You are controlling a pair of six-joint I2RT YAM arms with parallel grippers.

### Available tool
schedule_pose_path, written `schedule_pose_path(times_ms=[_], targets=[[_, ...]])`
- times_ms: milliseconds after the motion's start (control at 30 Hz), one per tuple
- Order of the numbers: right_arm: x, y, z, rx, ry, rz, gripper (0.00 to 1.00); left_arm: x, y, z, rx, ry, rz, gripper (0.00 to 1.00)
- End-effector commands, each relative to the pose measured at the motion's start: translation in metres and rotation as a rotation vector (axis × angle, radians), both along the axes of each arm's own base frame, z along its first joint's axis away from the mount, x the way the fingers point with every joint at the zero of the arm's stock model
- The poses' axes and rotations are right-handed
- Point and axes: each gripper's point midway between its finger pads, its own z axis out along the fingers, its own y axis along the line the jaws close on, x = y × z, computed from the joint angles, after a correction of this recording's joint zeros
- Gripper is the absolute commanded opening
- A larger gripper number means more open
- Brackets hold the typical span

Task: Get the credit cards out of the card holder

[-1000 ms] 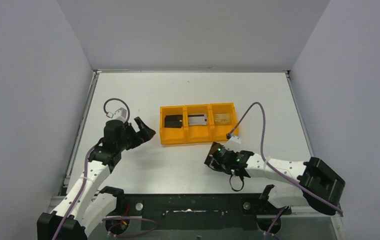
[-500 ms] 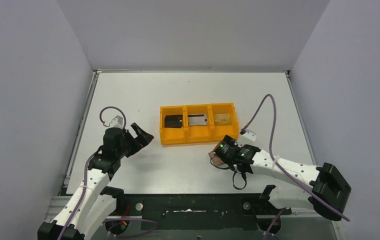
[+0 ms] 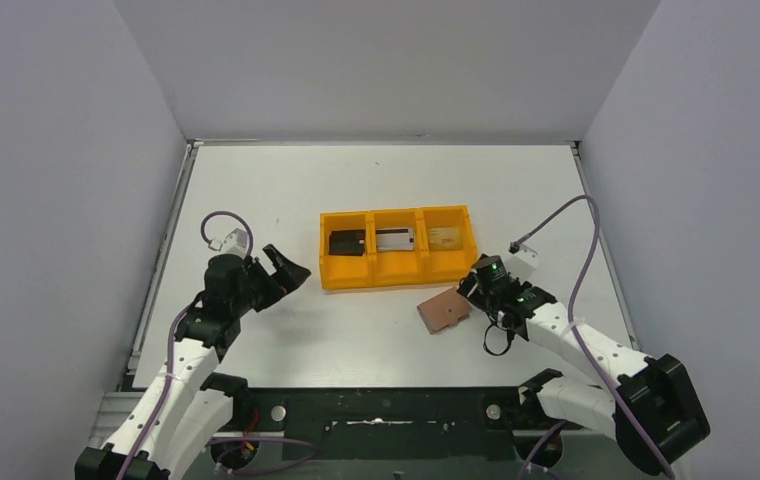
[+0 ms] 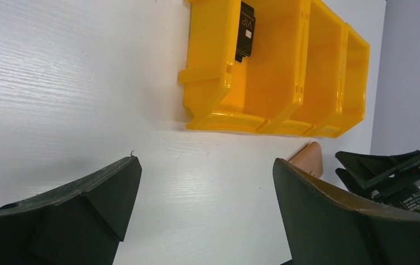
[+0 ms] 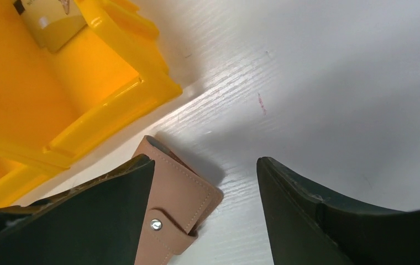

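Observation:
The card holder (image 3: pixel 445 312), a closed brown leather wallet with its snap tab fastened, lies flat on the table in front of the orange tray (image 3: pixel 396 274). It also shows in the right wrist view (image 5: pixel 181 201) and the left wrist view (image 4: pixel 308 158). The black card (image 3: pixel 348 243), silvery grey card (image 3: pixel 395 240) and gold-tan card (image 3: pixel 443 237) each lie in their own tray compartment. My right gripper (image 3: pixel 475 288) is open and empty just right of the card holder, its left finger (image 5: pixel 103 215) over the holder's edge. My left gripper (image 3: pixel 294 266) is open and empty left of the tray.
The orange three-compartment tray stands mid-table; its near corner shows in the right wrist view (image 5: pixel 141 83), and its front wall shows in the left wrist view (image 4: pixel 235 118). White walls enclose the table on three sides.
My right gripper has drawn back to the right, off the card holder, which now lies uncovered on the table. My left gripper has shifted slightly down and left.

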Motion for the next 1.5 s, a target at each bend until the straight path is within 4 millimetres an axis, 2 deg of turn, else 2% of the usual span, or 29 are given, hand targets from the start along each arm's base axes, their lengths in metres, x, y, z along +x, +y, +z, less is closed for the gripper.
schedule_pose_path(times_ms=[0, 133, 267, 600, 733, 900, 1000, 1133, 1300, 1467], targets=[[0.013, 0.011, -0.01, 0.0, -0.015, 0.079, 0.66, 0.008, -0.006, 0.037, -0.019, -0.112, -0.041, 0.91], [0.006, 0.015, -0.026, 0.004, 0.032, 0.106, 0.62, 0.008, -0.008, 0.041, -0.014, -0.119, -0.059, 0.91], [-0.004, 0.029, -0.039, 0.04, 0.045, 0.198, 0.6, 0.008, -0.008, 0.043, -0.012, -0.125, -0.063, 0.91], [-0.028, 0.081, -0.041, -0.049, 0.032, 0.517, 0.55, 0.004, -0.025, 0.048, -0.029, -0.167, -0.186, 0.87], [-0.035, 0.118, -0.03, -0.039, -0.012, 0.633, 0.55, 0.0, -0.034, 0.044, -0.038, -0.169, -0.222, 0.85], [-0.03, 0.155, 0.004, -0.025, -0.089, 0.712, 0.6, -0.01, -0.057, 0.035, -0.008, -0.139, -0.282, 0.83], [-0.024, 0.153, 0.02, -0.042, -0.092, 0.645, 0.64, -0.021, -0.075, 0.028, 0.017, -0.13, -0.317, 0.82], [-0.031, 0.141, 0.026, -0.038, -0.071, 0.555, 0.69, -0.032, -0.098, 0.02, 0.009, -0.124, -0.359, 0.78], [-0.057, 0.142, 0.018, 0.02, -0.041, 0.508, 0.68, -0.04, -0.117, 0.007, 0.005, -0.114, -0.381, 0.75], [-0.074, 0.146, 0.005, -0.017, 0.005, 0.478, 0.64, -0.044, -0.129, -0.003, -0.031, -0.101, -0.4, 0.73]])
